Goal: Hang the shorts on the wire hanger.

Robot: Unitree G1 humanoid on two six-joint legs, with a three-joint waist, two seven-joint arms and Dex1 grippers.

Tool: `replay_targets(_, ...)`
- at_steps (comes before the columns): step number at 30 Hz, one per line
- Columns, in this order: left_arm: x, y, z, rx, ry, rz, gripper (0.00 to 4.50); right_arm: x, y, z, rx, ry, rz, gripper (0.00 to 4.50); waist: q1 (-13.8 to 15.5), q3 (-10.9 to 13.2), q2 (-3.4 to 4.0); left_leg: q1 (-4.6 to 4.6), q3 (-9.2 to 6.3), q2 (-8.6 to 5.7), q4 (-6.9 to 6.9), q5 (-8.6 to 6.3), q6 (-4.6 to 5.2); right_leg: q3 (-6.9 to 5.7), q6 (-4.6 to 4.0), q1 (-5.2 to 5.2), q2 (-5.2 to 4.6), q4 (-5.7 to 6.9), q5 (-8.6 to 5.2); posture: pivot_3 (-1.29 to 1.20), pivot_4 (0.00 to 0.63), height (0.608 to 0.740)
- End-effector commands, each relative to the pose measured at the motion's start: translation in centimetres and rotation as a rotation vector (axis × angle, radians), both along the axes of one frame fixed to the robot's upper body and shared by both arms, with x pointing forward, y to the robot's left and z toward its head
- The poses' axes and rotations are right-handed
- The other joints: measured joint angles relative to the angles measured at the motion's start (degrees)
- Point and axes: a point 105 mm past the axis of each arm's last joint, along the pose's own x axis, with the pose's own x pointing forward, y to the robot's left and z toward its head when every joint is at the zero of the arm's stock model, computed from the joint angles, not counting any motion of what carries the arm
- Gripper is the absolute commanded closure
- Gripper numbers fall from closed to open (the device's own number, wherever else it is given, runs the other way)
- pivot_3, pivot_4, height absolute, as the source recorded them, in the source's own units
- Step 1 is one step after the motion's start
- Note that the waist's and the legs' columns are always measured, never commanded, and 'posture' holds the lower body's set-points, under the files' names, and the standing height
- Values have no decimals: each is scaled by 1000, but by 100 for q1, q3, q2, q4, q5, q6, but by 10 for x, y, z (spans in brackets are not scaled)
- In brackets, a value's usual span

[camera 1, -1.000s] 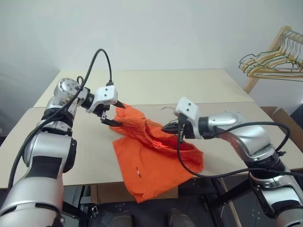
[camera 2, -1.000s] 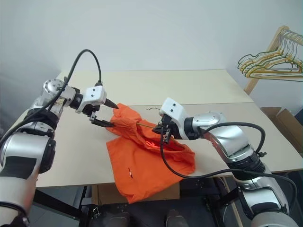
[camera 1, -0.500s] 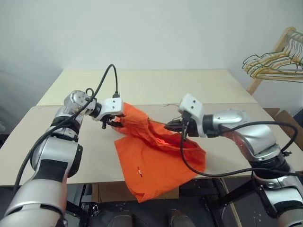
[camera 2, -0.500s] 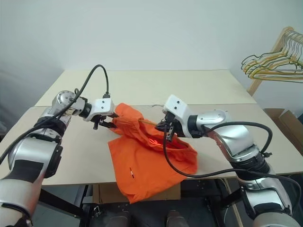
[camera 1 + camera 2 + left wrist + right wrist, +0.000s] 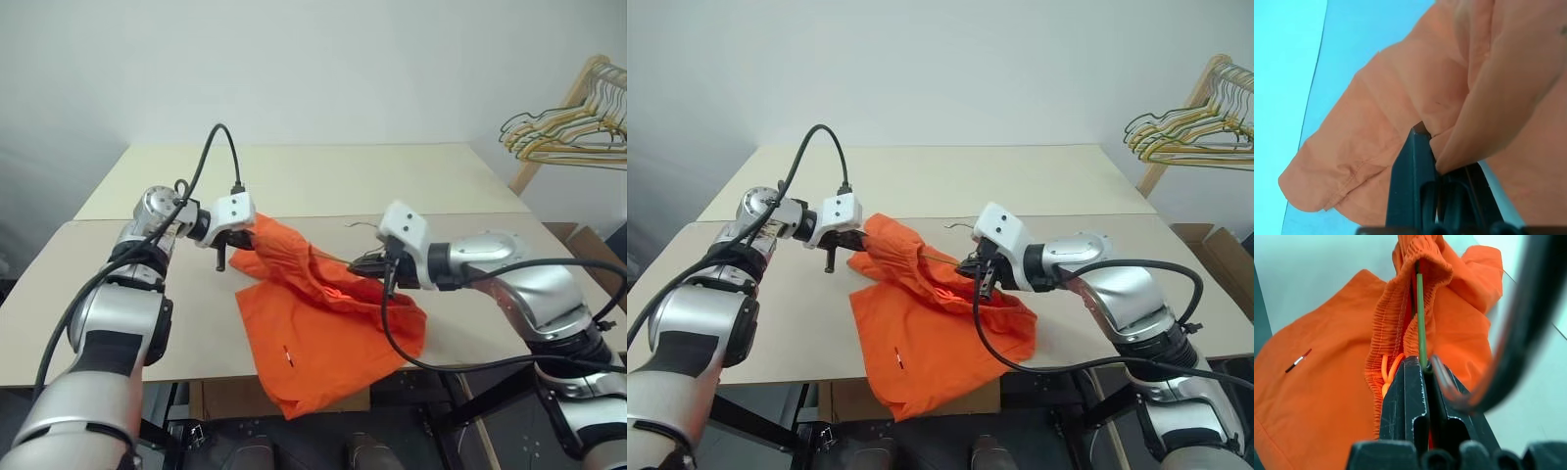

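The orange shorts [image 5: 323, 328] lie crumpled on the table [image 5: 323, 181], one leg hanging over its front edge. Their gathered waistband [image 5: 1393, 328] is bunched around the thin grey-olive wire hanger [image 5: 1420, 308], whose wire runs inside the fabric. The hanger's small hook [image 5: 355, 226] pokes out behind my right gripper. My right gripper [image 5: 1423, 366] is shut on the wire at the waistband, at the shorts' right end. At their upper left end my left gripper [image 5: 238, 249] is shut on a fold of orange cloth [image 5: 1449, 147], lifted slightly off the table.
A bunch of gold and pale hangers on a wooden rail [image 5: 566, 129] stands at the far right. A cardboard box [image 5: 591, 247] sits beside the table's right end, and another box [image 5: 211, 397] under its front edge.
My left gripper, open beside the shorts' left end a second ago, has closed on the cloth there. The right gripper keeps its hold on the hanger wire.
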Motion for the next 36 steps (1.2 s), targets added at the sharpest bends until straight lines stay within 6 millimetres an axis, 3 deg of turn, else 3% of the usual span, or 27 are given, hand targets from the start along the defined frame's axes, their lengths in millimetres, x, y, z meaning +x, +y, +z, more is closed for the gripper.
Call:
replay_targets(1,12,-1,35,-65,-98,47,4469,-1,-6,4,-28,-57,-8,4500,4,0,0,0,0,0,0,0,0,0,0,0,0,-1,0,54,0,740)
replay_targets(11,12,6,36,-65,-100,67,4469,0,-19,2,-58,-56,-48,4500,7,0,0,2,0,-1,0,0,0,1,4,0,1,1,-3,52,0,740)
replay_targets(20,-3,12,13,-4,-55,-20,4469,1,-31,27,-21,-59,-61,4500,2,0,0,1,2,1,0,0,0,2,-4,-1,1,-1,2,46,0,740)
replay_targets(24,-4,8,6,2,-56,-35,4469,-3,-24,41,-23,-54,-8,4500,0,0,0,2,3,1,1,0,0,2,-4,-1,0,1,2,40,0,740)
replay_targets(27,-2,6,7,7,-72,-31,3836,-6,-19,48,-28,-31,24,4500,3,0,0,2,3,2,1,0,0,2,-4,-2,0,2,2,37,0,740)
replay_targets(30,-1,4,16,-8,-100,-40,2836,-8,-18,50,-75,3,50,4500,2,0,0,1,3,1,0,0,0,2,-5,-4,0,0,3,34,0,740)
replay_targets(36,-2,-5,53,-115,-159,-101,867,-5,-18,46,-152,38,53,4500,0,0,0,-7,5,3,0,0,-1,2,-6,-13,-1,0,3,38,0,740)
